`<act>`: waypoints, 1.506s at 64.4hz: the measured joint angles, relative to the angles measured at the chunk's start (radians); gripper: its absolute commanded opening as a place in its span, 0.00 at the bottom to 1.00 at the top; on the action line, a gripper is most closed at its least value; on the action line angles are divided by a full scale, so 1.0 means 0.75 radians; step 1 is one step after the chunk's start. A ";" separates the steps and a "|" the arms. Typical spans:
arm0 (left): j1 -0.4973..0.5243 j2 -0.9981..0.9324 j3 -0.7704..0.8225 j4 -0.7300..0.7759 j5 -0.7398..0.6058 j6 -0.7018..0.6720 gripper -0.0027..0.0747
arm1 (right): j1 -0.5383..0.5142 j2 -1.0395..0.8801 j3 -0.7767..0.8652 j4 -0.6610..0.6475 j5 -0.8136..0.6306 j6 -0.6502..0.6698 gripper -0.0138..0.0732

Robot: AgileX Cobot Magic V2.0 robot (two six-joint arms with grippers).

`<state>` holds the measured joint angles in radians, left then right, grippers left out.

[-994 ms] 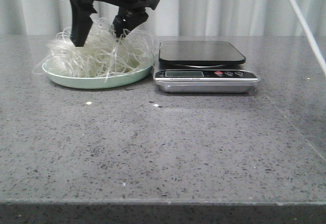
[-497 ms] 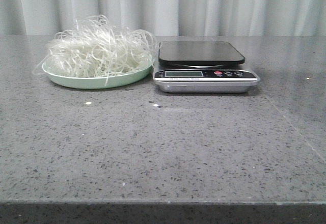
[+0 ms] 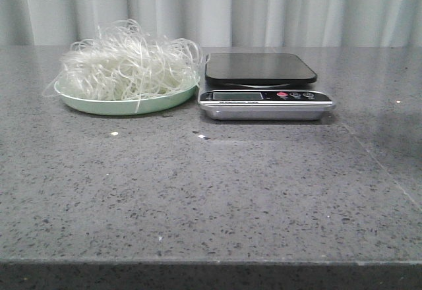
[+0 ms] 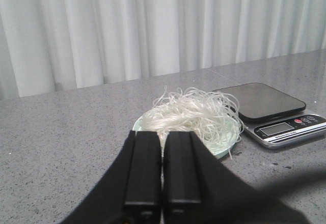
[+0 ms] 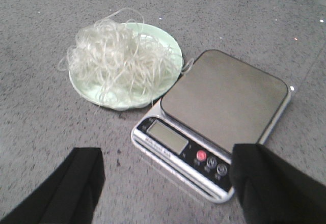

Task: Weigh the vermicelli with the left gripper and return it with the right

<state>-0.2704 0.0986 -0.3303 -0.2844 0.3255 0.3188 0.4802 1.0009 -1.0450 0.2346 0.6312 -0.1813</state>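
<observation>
One heap of vermicelli [image 3: 125, 62] is piled on a green plate [image 3: 125, 105], just left of the scale [image 3: 264, 86] on the grey table [image 3: 211, 191]. The left gripper [image 4: 163, 169] is seen pressed closed and empty; the right gripper [image 5: 165, 183] is spread wide, holding nothing.

The vermicelli [image 3: 125, 62] sits in a heap on the plate [image 3: 125, 105]. The plate is on the surface [image 3: 211, 191], to the left. The scale [image 3: 264, 86] is just beside the plate, on its right. Behind both hangs a curtain [image 3: 211, 6].
</observation>
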 measured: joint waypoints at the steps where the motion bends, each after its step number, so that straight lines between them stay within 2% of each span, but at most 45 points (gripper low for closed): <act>1: 0.000 0.000 0.000 0.000 0.000 0.000 0.20 | 0.000 -0.035 0.030 0.000 -0.005 0.000 0.86; 29: 0.000 0.000 0.000 0.000 0.000 0.000 0.20 | 0.000 -0.779 0.675 -0.003 -0.355 -0.003 0.86; 44: 0.000 0.000 0.000 0.000 0.000 0.000 0.20 | 0.000 -1.031 0.876 -0.003 -0.428 -0.003 0.84; 48: 0.000 0.000 0.000 0.000 0.000 0.000 0.20 | 0.000 -1.047 0.888 -0.003 -0.418 -0.003 0.75; 53: 0.000 0.000 0.000 0.000 0.000 0.000 0.20 | 0.000 -1.053 0.887 -0.003 -0.412 -0.003 0.51; 54: 0.000 0.000 0.000 0.000 0.000 0.000 0.20 | 0.000 -1.053 0.887 -0.003 -0.412 -0.003 0.44; 55: 0.000 0.000 0.000 0.000 0.000 0.000 0.20 | 0.000 -1.053 0.887 -0.003 -0.412 -0.003 0.42; 56: 0.000 0.000 0.001 0.000 0.000 0.000 0.20 | 0.000 -1.053 0.887 -0.003 -0.412 -0.003 0.32; 57: 0.000 0.000 0.003 0.000 0.000 0.000 0.20 | 0.000 -1.053 0.887 -0.003 -0.412 -0.003 0.30; 64: 0.000 0.000 0.011 0.000 0.000 0.000 0.20 | 0.000 -1.053 0.887 0.005 -0.412 -0.003 0.38; 97: 0.000 0.000 0.011 0.000 0.003 0.000 0.20 | 0.000 -1.053 0.887 0.011 -0.407 -0.003 0.37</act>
<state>-0.2704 0.0986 -0.3220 -0.2844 0.3274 0.3188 0.4802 0.2114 -0.3794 0.2426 0.3256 -0.1834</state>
